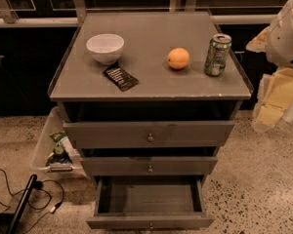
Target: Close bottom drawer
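Observation:
The bottom drawer (150,221) is the lowest of three grey drawers in a small cabinet and stands pulled far out towards me. Its shallow box is empty inside, and its small round knob (150,225) sits at the lower frame edge. The middle drawer (149,165) and the wider top drawer (149,133) sit above it, each out only a little. My white arm enters at the right edge. My gripper (277,97) hangs there, right of the cabinet well above countertop height, well apart from the bottom drawer.
On the cabinet top (151,89) stand a white bowl (105,48), a black packet (120,77), an orange (178,58) and a green can (217,55). A clear plastic bin (41,150) with a bottle sits on the floor at left, beside cables (19,194).

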Robot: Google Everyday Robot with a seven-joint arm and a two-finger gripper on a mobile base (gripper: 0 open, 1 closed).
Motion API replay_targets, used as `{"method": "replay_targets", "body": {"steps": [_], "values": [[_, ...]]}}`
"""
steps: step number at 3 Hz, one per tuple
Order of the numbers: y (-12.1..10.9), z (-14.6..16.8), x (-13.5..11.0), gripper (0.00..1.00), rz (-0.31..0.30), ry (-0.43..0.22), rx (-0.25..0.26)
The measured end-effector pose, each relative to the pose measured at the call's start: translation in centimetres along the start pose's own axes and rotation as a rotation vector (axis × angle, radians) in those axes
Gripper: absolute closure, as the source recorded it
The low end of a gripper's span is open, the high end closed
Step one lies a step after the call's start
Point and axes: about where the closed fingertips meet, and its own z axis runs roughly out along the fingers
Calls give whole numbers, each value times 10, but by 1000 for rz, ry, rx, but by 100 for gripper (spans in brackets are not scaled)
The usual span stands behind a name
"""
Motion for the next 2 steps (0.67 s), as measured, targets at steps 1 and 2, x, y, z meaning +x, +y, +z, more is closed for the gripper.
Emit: {"method": "replay_targets", "body": {"steps": [1, 2], "values": [[0, 0, 0, 0, 0, 0, 0], [5, 9, 3, 0, -3, -29, -13]]}}
